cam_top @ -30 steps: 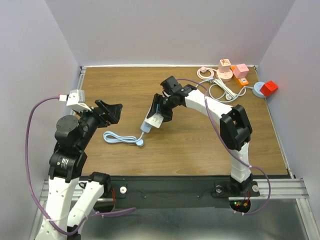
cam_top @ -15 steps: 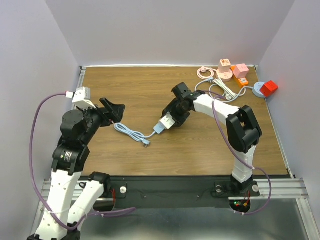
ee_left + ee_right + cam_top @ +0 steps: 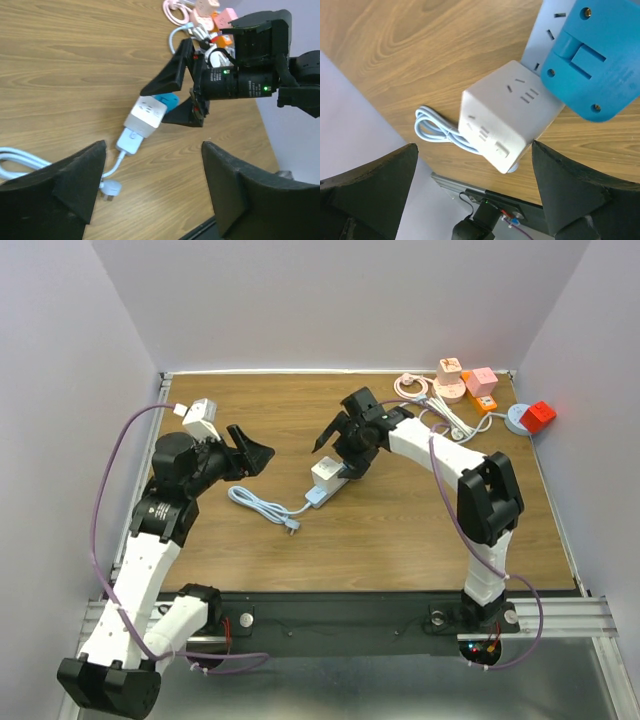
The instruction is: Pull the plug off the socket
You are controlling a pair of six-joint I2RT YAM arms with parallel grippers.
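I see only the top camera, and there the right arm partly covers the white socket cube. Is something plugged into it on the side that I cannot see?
Observer: Yes. The left wrist camera shows a blue plug against the cube, on the side nearest the right arm.
Operator: Are the right fingers closed on that plug?
Observer: No. The right fingers are open, with the blue plug off to one side, not between them. I cannot tell if they touch it.
Operator: Are the other faces of the cube free?
Observer: The right wrist camera shows two faces with empty slots, nothing plugged in there.
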